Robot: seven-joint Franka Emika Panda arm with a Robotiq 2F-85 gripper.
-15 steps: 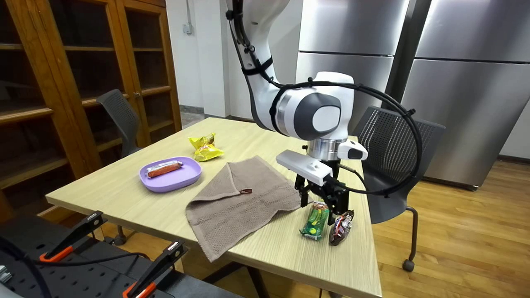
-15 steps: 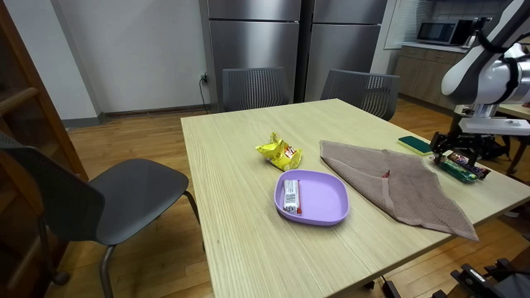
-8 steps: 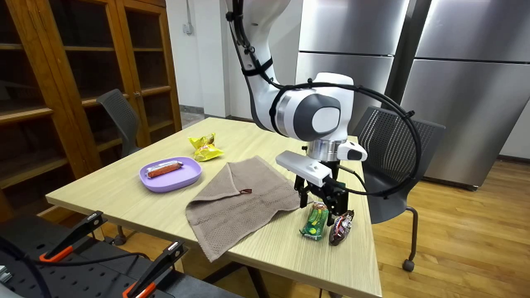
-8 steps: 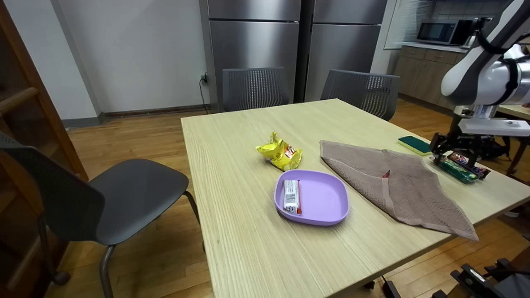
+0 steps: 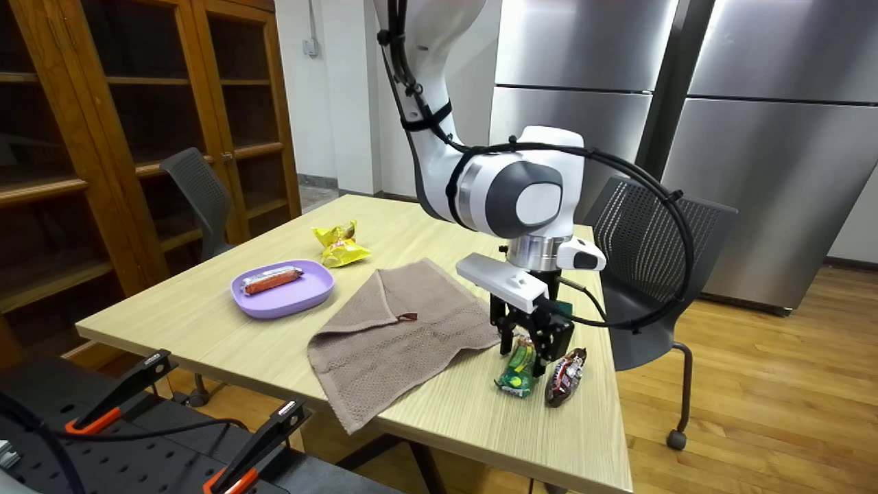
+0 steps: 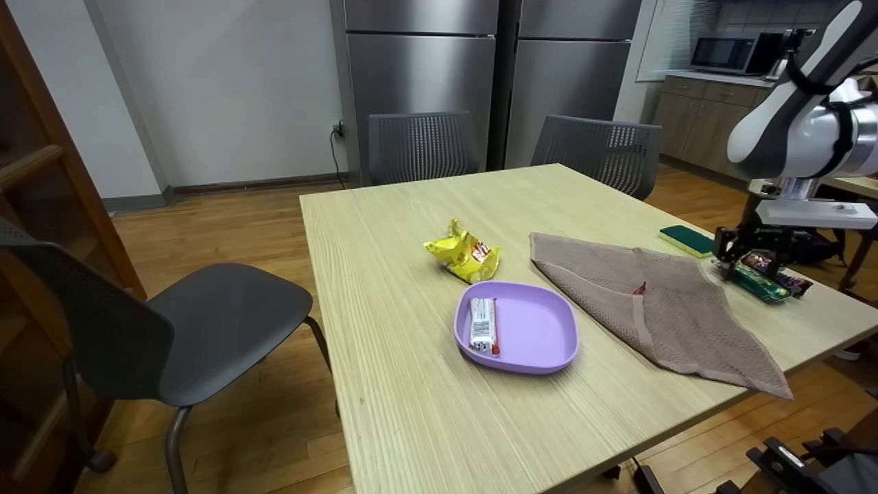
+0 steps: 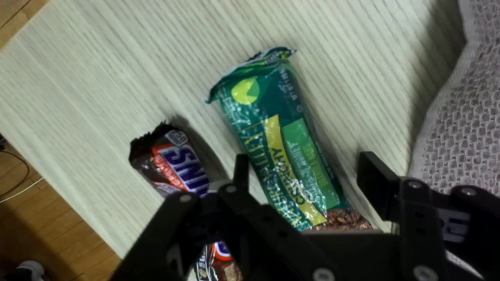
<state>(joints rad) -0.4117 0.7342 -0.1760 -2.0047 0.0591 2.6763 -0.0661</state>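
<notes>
One gripper [image 7: 306,175], spread wide, straddles the green bar [image 7: 282,146]; a finger [image 7: 241,169] between it and the chocolate bar [image 7: 172,162] could nudge either, though contact is unclear.

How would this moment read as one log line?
Gripper: open, astride green bar | Snickers: beside green bar | purple plate: holding wrapped bar

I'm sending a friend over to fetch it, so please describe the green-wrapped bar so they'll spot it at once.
On the pale wooden table, find the brown towel, then the gripper beside it. Between the gripper's open jaws lies the green-wrapped bar. Unlike the dark brown bar next to it, its wrapper is green with a yellow stripe.
</notes>
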